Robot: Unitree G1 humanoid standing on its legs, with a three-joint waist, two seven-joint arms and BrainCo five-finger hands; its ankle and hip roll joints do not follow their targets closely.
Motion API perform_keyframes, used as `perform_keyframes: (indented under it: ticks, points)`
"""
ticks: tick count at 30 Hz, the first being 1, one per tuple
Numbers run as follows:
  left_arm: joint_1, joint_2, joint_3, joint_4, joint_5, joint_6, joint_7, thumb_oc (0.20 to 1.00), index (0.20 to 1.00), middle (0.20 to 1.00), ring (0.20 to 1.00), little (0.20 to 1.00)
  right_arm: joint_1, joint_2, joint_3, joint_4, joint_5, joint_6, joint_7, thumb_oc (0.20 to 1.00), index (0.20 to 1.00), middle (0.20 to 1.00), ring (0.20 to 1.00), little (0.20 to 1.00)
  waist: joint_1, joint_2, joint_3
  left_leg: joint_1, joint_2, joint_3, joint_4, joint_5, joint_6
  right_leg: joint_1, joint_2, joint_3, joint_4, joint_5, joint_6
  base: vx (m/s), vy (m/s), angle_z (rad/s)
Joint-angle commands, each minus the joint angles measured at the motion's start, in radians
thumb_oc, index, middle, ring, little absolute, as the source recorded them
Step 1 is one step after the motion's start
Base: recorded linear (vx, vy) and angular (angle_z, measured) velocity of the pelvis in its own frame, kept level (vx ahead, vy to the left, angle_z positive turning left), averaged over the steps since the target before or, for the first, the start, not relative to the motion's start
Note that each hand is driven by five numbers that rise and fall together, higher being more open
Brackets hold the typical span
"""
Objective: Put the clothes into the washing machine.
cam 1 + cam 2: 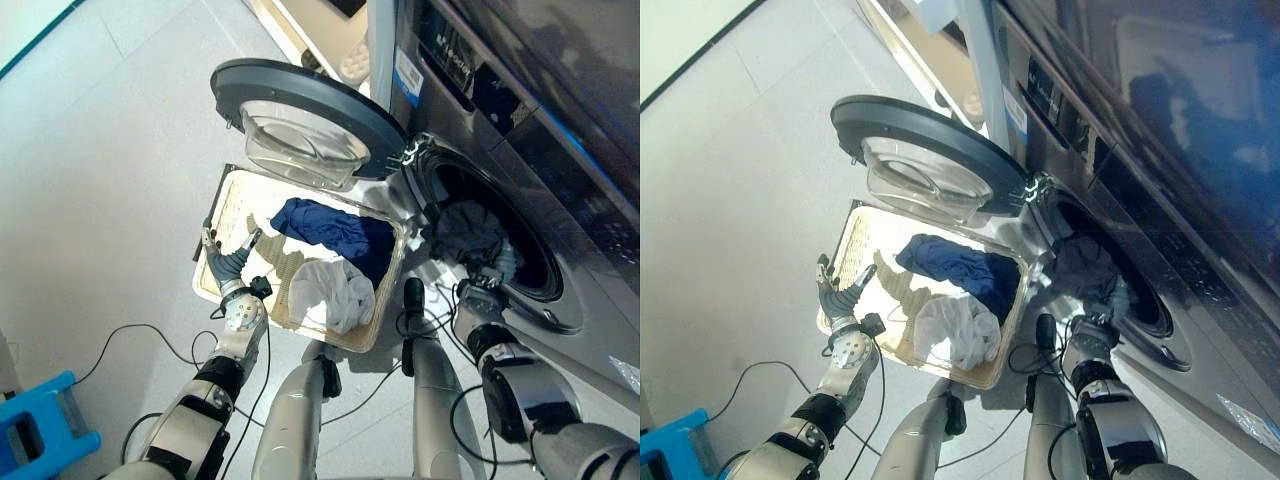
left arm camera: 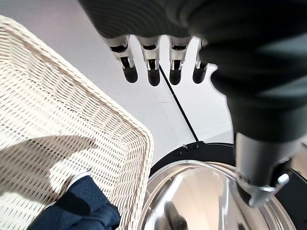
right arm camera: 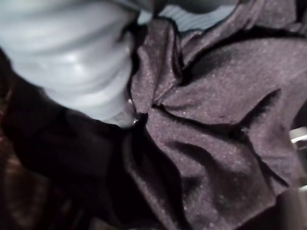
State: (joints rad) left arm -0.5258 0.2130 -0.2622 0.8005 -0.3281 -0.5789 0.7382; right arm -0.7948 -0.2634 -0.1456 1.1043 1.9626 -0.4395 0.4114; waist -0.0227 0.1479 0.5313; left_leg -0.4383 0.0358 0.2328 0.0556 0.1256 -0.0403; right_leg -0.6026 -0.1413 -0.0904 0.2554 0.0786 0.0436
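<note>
Clothes in machine: dark grey garment (image 1: 470,232) bunched at the drum mouth of the washing machine (image 1: 560,150), part hanging over the lip, not yet pushed fully inside.
Clothes left: navy garment (image 1: 335,230) and white garment (image 1: 332,292) lying in the wicker laundry basket (image 1: 228,200) on the floor in front of the machine.
Door: round machine door (image 1: 305,115) swung wide open above the basket.
Right hand: right hand (image 1: 487,284) at the drum opening, buried against the grey cloth; wrist view shows folds of fabric close up; fingers gripping the cloth.
Left hand: left hand (image 1: 228,262) hovering at the basket's outer rim, fingers straight and spread, holding nothing.
Progress: judged about one item of three loaded; two remain, then the grey one needs tucking in.
</note>
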Motion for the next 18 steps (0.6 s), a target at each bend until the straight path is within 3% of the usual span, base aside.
perform_keyframes:
  ticks: [1,6,11,14,18]
  points:
    - [-0.056,0.027,-0.024,-0.062,0.045,-0.061,-0.017,1.0,1.0,1.0,1.0,1.0,-0.062,-0.053,-0.051,-0.073,0.01,-0.085,-0.059,0.2,0.2,0.2,0.2,0.2,0.029,0.023,-0.011,-0.089,-0.098,-0.023,0.13,-0.106,-0.019,0.006,0.002,-0.15,0.072,-0.085,0.066,-0.02,-0.13,0.07]
    - [-0.073,0.09,-0.059,-0.15,0.047,-0.036,-0.043,1.0,1.0,1.0,1.0,1.0,-0.117,-0.117,-0.075,-0.074,0.01,-0.151,-0.167,0.2,0.2,0.2,0.2,0.2,0.05,0.007,-0.011,-0.115,-0.094,-0.038,0.136,-0.107,-0.013,-0.015,0.0,-0.167,0.083,-0.077,0.072,-0.01,-0.119,0.13]
    - [-0.088,0.138,-0.08,-0.219,0.037,-0.006,-0.058,1.0,1.0,1.0,1.0,1.0,-0.153,-0.183,-0.08,-0.056,0.01,-0.216,-0.217,0.2,0.2,0.2,0.2,0.2,0.058,0.004,-0.011,-0.133,-0.094,-0.046,0.148,-0.112,-0.011,-0.035,-0.009,-0.175,0.098,-0.072,0.076,0.01,-0.048,0.08]
    - [-0.084,0.161,-0.093,-0.258,0.025,0.011,-0.062,1.0,1.0,1.0,1.0,1.0,-0.172,-0.227,-0.105,-0.064,0.01,-0.311,-0.267,0.2,0.2,0.2,0.2,0.2,0.059,0.003,-0.011,-0.137,-0.092,-0.05,0.155,-0.119,-0.011,-0.041,-0.014,-0.175,0.104,-0.071,0.079,0.01,-0.026,0.07]
    - [-0.071,0.178,-0.1,-0.279,0.009,0.024,-0.067,1.0,1.0,1.0,1.0,1.0,-0.185,-0.271,-0.135,-0.067,0.01,-0.392,-0.336,0.2,0.2,0.2,0.2,0.2,0.058,0.003,-0.011,-0.134,-0.093,-0.055,0.152,-0.122,-0.01,-0.042,-0.013,-0.172,0.102,-0.068,0.081,0.0,0.0,0.0]
